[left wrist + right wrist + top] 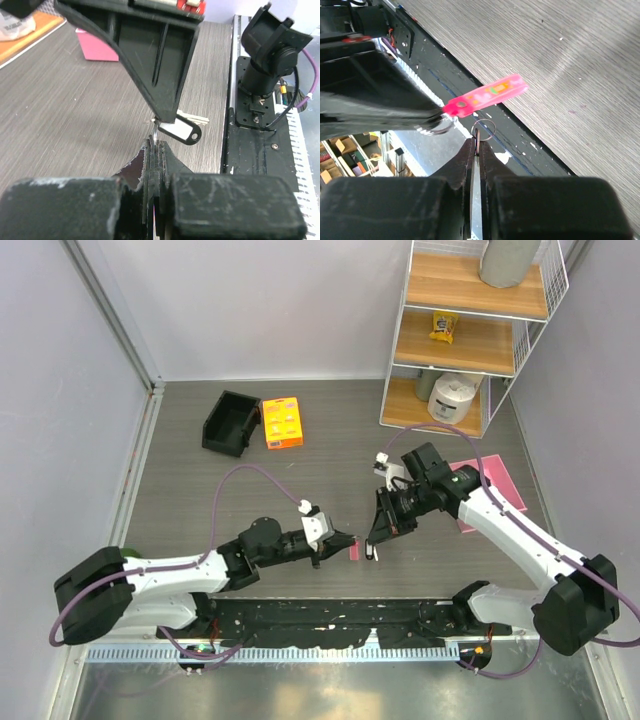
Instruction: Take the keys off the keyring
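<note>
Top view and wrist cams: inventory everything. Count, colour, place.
keyring: 1, pink strap with metal ring, held in mid-air, near centre
key: 1 seen, silvery, next to black tag, beside keyring
bin: 1, black, far left
box: 1, orange, right of bin
tray: 1, pink, right side
shelf unit: 1, white wire and wood, far right
packet: 1, yellow, middle shelf
container: 1, white, bottom shelf
cylinder: 1, grey, top shelf
left gripper: 1, black, shut on strap
right gripper: 1, black, shut on ring
</note>
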Motion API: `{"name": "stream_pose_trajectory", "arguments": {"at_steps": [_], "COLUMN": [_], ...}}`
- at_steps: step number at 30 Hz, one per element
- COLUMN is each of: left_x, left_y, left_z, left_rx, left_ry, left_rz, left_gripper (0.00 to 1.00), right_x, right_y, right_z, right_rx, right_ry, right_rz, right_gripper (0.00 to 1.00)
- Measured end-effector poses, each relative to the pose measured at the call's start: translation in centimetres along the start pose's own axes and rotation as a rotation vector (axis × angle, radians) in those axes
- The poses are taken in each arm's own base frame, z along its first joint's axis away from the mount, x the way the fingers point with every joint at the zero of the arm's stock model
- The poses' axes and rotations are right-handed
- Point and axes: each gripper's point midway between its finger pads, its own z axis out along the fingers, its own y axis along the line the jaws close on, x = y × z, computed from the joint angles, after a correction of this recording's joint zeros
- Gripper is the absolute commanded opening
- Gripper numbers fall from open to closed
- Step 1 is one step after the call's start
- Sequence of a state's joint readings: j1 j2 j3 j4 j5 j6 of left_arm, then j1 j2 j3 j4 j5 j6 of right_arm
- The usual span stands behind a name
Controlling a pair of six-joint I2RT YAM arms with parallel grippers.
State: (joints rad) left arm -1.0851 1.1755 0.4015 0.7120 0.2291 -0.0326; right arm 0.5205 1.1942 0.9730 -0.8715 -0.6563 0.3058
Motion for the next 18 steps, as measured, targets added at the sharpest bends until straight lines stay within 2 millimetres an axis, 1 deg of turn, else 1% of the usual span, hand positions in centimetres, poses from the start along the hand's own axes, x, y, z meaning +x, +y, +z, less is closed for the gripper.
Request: {"name": "stream_pose_trajectory", "arguments": {"at_steps": [5,7,11,14,16,18], "left_x": [-1.5,-1.5,-1.5,-1.2,-0.9,-0.3], "left_y": [-0.3,-0.3,-0.2,0.5,1.2,2.5], "left_z": [-0.6,-0.6,-0.6,-0.7,-0.8,-1.3], "left_rx": [0.01,0.013,0.005,-0.037,-0.081,-0.164], "left_ry": [-0.045,-0.047,-0.044,-0.038,-0.025,0.003], "left_rz": [0.021,0.022,0.02,0.015,0.007,-0.021], "left_gripper": [0.0,0.0,0.0,0.0,0.0,0.0], "right_x": [0.8,1.1,1.0,0.7,0.3,-0.4], "right_y": [-1.3,-1.5,-1.5,-2.2,-3.0,-4.0], "right_z": [1.3,1.7,2.0,2.0,2.1,2.1], "right_rx": [0.008,0.011,0.015,0.052,0.097,0.154], "right_ry": [0.023,0.036,0.032,0.017,-0.003,-0.035], "right_rz": [0.033,0.044,0.036,0.029,0.021,0.012], "right_gripper": [0.05,0.05,0.05,0.05,0.05,0.05]}}
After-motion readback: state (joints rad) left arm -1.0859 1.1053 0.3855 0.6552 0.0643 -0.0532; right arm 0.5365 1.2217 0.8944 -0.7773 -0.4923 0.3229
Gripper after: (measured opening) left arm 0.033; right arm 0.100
